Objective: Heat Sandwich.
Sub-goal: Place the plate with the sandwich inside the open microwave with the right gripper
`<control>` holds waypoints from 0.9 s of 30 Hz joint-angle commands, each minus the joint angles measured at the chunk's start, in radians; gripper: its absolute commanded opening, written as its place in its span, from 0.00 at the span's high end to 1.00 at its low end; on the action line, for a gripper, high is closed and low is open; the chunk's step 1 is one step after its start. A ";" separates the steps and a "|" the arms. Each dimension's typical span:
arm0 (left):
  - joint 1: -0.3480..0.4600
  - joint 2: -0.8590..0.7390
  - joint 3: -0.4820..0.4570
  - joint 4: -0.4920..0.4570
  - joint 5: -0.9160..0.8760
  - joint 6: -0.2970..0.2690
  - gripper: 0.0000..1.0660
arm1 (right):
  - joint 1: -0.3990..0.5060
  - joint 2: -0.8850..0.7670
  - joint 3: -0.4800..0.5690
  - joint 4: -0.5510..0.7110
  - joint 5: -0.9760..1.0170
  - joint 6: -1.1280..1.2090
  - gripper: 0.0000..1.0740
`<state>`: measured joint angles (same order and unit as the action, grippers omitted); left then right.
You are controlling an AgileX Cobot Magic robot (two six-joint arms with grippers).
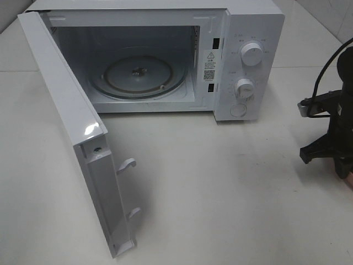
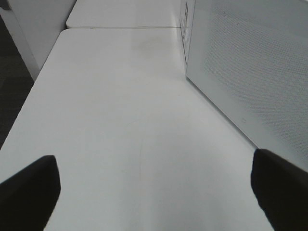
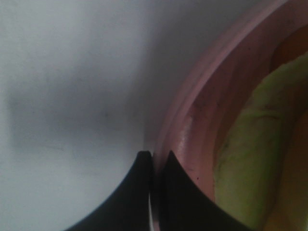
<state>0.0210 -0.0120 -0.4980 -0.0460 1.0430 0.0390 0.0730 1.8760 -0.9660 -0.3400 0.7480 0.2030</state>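
Note:
My right gripper (image 3: 156, 161) is shut on the rim of the round pink plate (image 3: 192, 115). The sandwich (image 3: 240, 163) lies on that plate; it shows only as a blurred pale yellow-green and orange mass. In the exterior high view the right arm (image 1: 333, 127) stands at the far right edge, with a sliver of the pink plate (image 1: 347, 179) under it. The white microwave (image 1: 248, 22) stands at the back with its door (image 1: 71, 127) swung wide open and its glass turntable (image 1: 138, 74) bare. My left gripper (image 2: 154, 192) is open and empty over the table.
The open door juts toward the front left, its latch hooks (image 1: 128, 164) pointing right. The door's outer face (image 2: 250, 72) stands close beside my left gripper. The microwave's two knobs (image 1: 252, 53) and a round button face front. A black cable (image 1: 325, 72) loops above the right arm.

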 commanded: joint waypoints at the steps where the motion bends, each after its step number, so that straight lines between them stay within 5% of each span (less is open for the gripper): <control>1: -0.006 -0.021 0.003 0.000 -0.007 -0.005 0.03 | 0.002 -0.028 -0.004 -0.047 0.036 0.035 1.00; 27: -0.006 -0.021 0.003 0.000 -0.007 -0.005 0.03 | 0.187 -0.219 0.028 -0.124 0.256 0.070 1.00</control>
<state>0.0210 -0.0120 -0.4980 -0.0460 1.0430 0.0390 0.2490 1.6800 -0.9480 -0.4370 0.9710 0.2660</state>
